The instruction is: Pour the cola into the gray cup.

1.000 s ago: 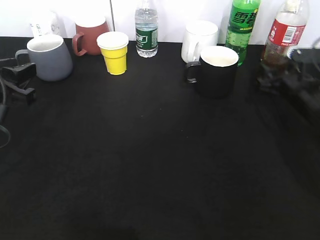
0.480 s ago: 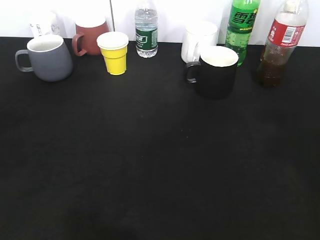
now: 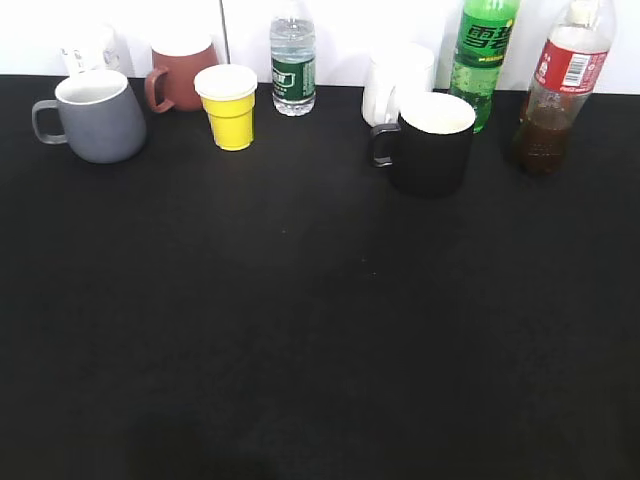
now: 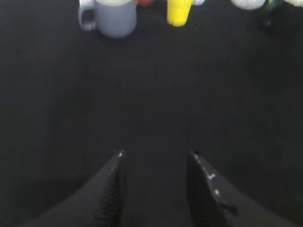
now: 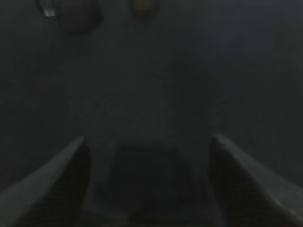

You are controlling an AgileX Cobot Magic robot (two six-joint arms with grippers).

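The left gripper [image 4: 156, 163] hangs above bare black cloth with its jaws spread and nothing between them; the right gripper [image 5: 147, 146] is likewise spread wide and empty, though its view is dim and blurred. Neither arm shows in the exterior view.

The cola [image 3: 556, 90] stands upright at the far right end of the back row, its dark drink filling only the lower part of the bottle. Taking it as the landmark: the green soda bottle [image 3: 482, 55] is just to its left, the black mug [image 3: 428, 142] further left and nearer the camera, with a white mug [image 3: 396, 80] behind that. The small water bottle [image 3: 293, 62] and yellow cup [image 3: 230, 105] stand well left of the cola, then the reddish-brown mug [image 3: 182, 75]. The gray cup [image 3: 95, 115] is at the opposite end of the row, well apart from the cola, handle pointing away from it; the left wrist view shows it far ahead of that gripper.

Nothing is grasped yet, so the step in hand looks like the reach. The right gripper is best placed for the bottle: it should come in from the open right side, clear of the green bottle, and grip the body below the label. Whether the cap is on or off I cannot tell. The bottle and cup must be brought together before tilting, and the tilt should be slow.
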